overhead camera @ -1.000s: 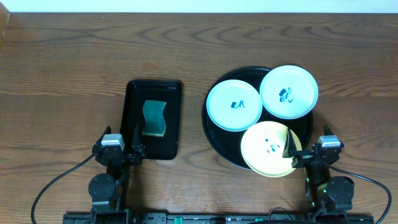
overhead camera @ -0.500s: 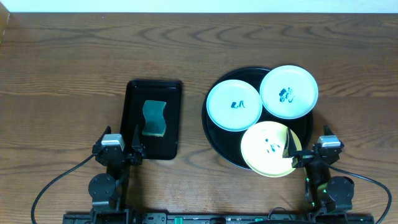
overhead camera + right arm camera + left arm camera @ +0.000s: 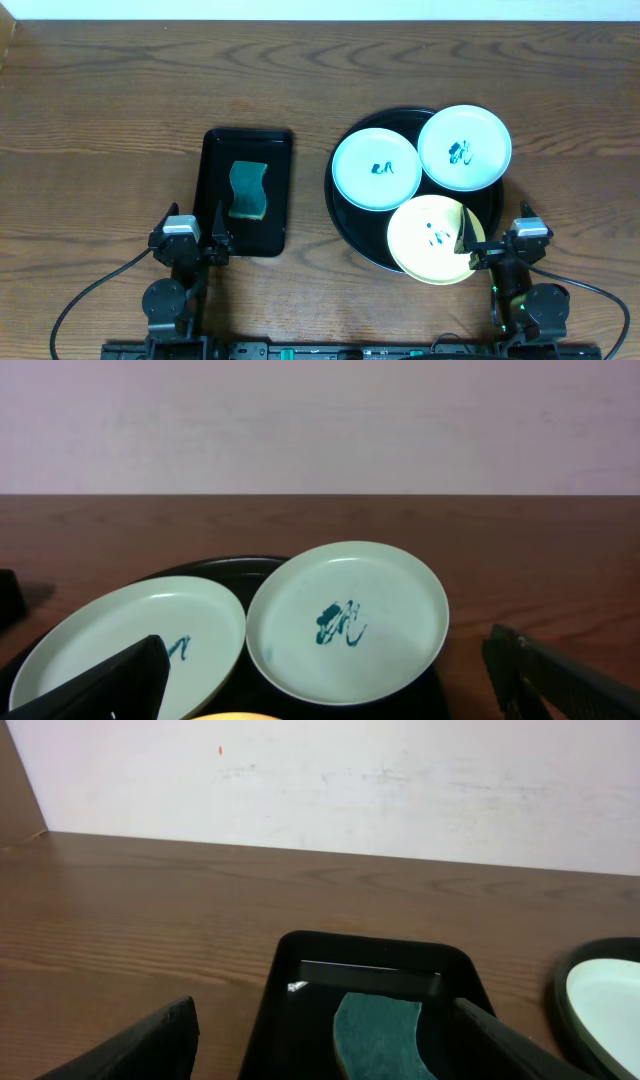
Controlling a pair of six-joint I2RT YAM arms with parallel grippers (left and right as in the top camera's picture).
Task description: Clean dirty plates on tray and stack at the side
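The large round black tray (image 3: 348, 215) holds three plates. A pale blue-white plate (image 3: 376, 169) with a small scribble lies at its left, also in the right wrist view (image 3: 130, 640). A second pale blue-white plate (image 3: 464, 147) with a larger scribble lies at the back right, also in the right wrist view (image 3: 345, 620). A pale yellow marked plate (image 3: 430, 240) lies at the front. My left gripper (image 3: 190, 240) is open and empty at the front of the small tray. My right gripper (image 3: 495, 245) is open and empty at the yellow plate's front right edge.
A small rectangular black tray (image 3: 248, 190) left of the round tray holds a teal sponge (image 3: 248, 189), also seen in the left wrist view (image 3: 380, 1035). Bare wood tabletop (image 3: 100, 120) lies all around. A pale wall runs along the table's far edge.
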